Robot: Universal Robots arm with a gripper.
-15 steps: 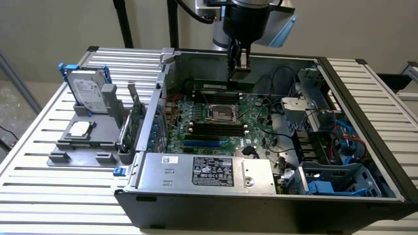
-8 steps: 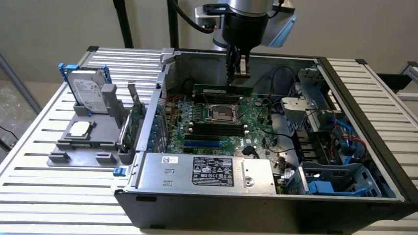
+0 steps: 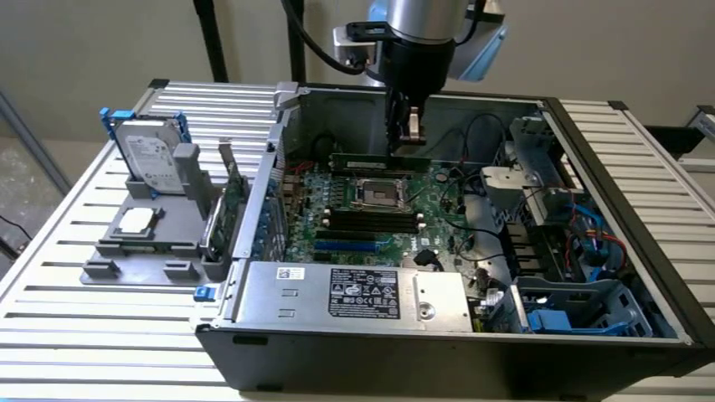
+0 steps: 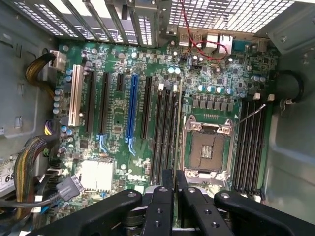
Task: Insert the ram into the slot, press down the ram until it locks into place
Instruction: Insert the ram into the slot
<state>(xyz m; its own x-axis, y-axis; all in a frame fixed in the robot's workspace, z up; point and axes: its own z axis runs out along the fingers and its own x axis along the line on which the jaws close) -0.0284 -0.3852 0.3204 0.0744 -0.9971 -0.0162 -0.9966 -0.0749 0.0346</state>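
Observation:
My gripper hangs inside the open computer case, shut on the ram, a long thin green stick held level and well above the motherboard. In the wrist view the ram shows edge-on as a thin line running out from between my black fingers. It lies over the group of parallel black memory slots beside the silver processor socket, closest to the slot nearest the socket. It is apart from the slots. In the exterior view those slots sit just in front of the socket.
A second group of black slots lies on the socket's other side. A blue slot and cable bundles are nearby. The power supply fills the case front. A hard drive and an expansion card stand outside.

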